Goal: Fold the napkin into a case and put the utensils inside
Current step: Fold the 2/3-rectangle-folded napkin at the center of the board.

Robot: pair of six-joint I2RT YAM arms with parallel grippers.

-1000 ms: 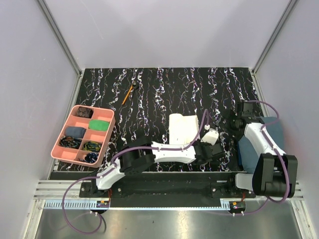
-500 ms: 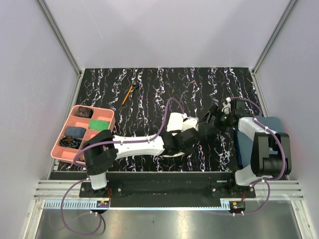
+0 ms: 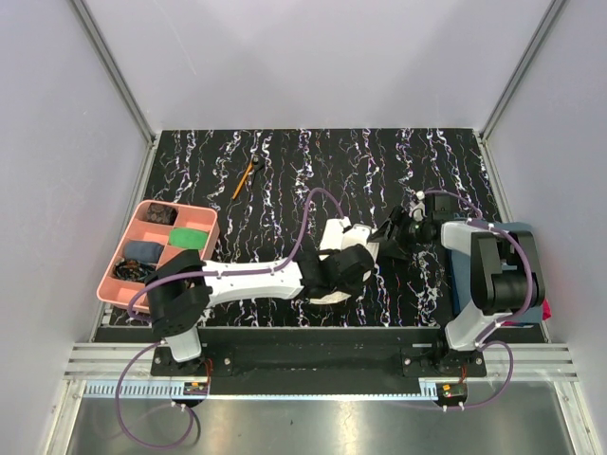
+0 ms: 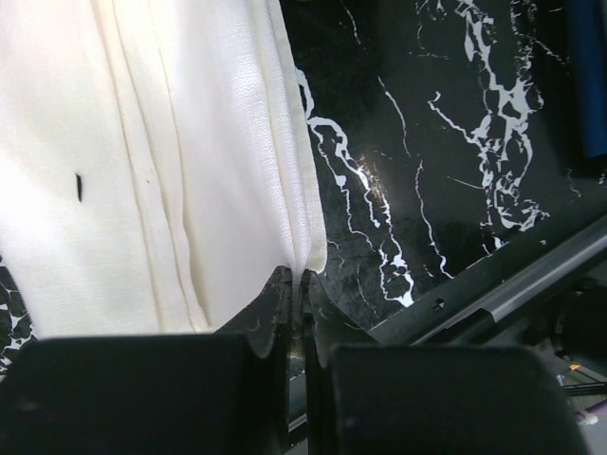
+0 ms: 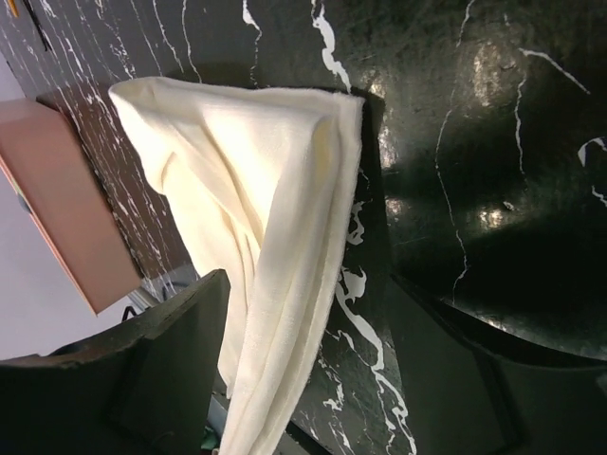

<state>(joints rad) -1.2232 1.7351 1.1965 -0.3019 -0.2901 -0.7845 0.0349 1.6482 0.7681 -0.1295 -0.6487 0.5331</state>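
Black, white-veined table (image 3: 285, 161) carries the napkin (image 4: 142, 161) near the middle of its near edge. Light and limp, I'd judge, apt to sag and slide, so best pinched at a hem or corner. It is plain cream, creased lengthwise, partly doubled over. The left pincer (image 4: 299, 284) is clamped on its edge; the right pincer (image 5: 308, 284) gapes wide about a draped fold. The utensils (image 3: 248, 172) lie well apart, by the far edge, left of middle.

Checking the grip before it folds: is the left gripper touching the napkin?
Touching. The left wrist view shows the left gripper pinched shut on the lower corner of the napkin, with the cloth running in between its fingertips.
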